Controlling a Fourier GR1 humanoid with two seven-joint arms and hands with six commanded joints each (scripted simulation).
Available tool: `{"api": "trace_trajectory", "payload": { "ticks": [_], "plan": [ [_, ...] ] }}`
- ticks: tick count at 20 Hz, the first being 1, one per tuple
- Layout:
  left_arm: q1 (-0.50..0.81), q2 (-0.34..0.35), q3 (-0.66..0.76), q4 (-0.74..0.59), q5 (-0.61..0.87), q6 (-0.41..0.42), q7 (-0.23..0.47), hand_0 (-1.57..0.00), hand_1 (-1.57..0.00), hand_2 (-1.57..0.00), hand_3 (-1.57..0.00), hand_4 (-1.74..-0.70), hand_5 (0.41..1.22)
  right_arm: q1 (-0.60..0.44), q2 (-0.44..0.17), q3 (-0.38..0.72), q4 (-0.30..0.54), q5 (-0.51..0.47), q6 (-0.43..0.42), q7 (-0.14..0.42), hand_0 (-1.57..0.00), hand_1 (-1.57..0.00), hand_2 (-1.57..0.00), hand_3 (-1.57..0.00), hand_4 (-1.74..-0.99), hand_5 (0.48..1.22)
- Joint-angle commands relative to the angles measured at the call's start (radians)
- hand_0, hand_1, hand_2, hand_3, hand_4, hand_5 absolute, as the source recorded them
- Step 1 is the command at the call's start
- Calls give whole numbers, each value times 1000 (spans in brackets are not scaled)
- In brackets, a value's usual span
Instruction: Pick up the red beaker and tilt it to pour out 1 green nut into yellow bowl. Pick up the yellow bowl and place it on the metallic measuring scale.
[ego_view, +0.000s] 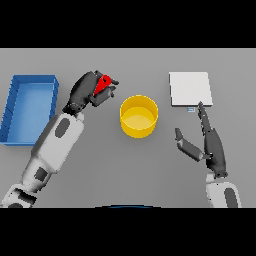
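Observation:
My left hand (89, 90) is shut on the red beaker (103, 83), holding it above the table just left of the yellow bowl (139, 116). The beaker is about upright with its mouth facing up, and most of it is hidden by my fingers. The bowl stands upright at the table's middle; I see no nut inside it. The metallic measuring scale (189, 89) lies flat at the back right. My right hand (210, 142) rests open in front of the scale, its fingers straight and reaching toward the scale's near edge, thumb spread toward the bowl.
A blue tray (29, 107) sits at the left side of the table, beside my left forearm. Grey tabletop lies between the bowl and the scale.

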Motion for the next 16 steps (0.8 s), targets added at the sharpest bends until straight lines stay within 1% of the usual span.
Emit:
{"api": "trace_trajectory", "payload": {
  "ticks": [1,2,4,5,6,7,8,10,12,13,14,15,16],
  "plan": [
    [-9,19,-30,-8,-40,0,24,-1568,-1568,-1568,-1567,-1737,1128,13,0,3,-17,-1,1,-6,1,1,1,1,-1254,683],
    [-26,45,-60,3,-83,-7,39,-1568,-1568,-1568,-1567,-1738,1131,11,-1,-1,-19,-5,2,6,1,1,1,1,-1252,685],
    [-61,65,-140,8,-168,-27,73,-1569,-1569,-1569,-1569,-1739,1132,2,-5,-12,-7,-22,9,11,1,1,1,1,-1255,689],
    [-84,76,-177,16,-211,-35,93,-1570,-1570,-1570,-1569,-1739,1127,14,-3,-7,-13,-16,8,9,1,1,1,1,-1256,690],
    [-103,87,-213,30,-250,-42,98,-1570,-1570,-1570,-1570,-1740,1145,10,-3,-5,-14,-15,9,6,1,1,1,1,-1262,694],
    [-122,96,-241,39,-276,-60,104,-1570,-1570,-1570,-1570,-1740,1161,26,-3,0,-18,-12,11,-5,1,1,1,1,-1267,698],
    [-143,99,-264,46,-297,-74,112,-1570,-1570,-1570,-1570,-1740,1173,20,-6,-4,-16,-15,14,-1,1,1,1,1,-1270,700],
    [-186,108,-309,78,-337,-95,95,-1571,-1571,-1571,-1570,-1740,1190,29,-3,1,-32,-12,12,-1,1,1,1,1,-1274,704],
    [-230,124,-355,103,-376,-132,72,-1571,-1571,-1571,-1571,-1649,1201,18,0,-5,-37,-17,7,14,1,1,1,1,-1284,705],
    [-244,132,-380,99,-394,-149,67,-1571,-1571,-1571,-1571,-1666,1205,22,3,-4,-29,-22,11,6,1,1,1,1,-1283,702],
    [-266,135,-409,106,-411,-189,71,-1571,-1571,-1571,-1470,-1677,1208,23,10,-3,-19,-28,12,-1,1,1,1,1,-1285,697],
    [-286,133,-434,120,-427,-212,66,-1571,-1571,-1571,-1391,-1687,1211,23,11,-7,-12,-35,15,-7,1,1,1,1,-1287,690],
    [-307,137,-460,130,-443,-234,50,-1571,-1571,-1571,-1327,-1695,1213,11,12,-15,-5,-44,13,-4,1,1,1,1,-1288,685]
  ]
}}
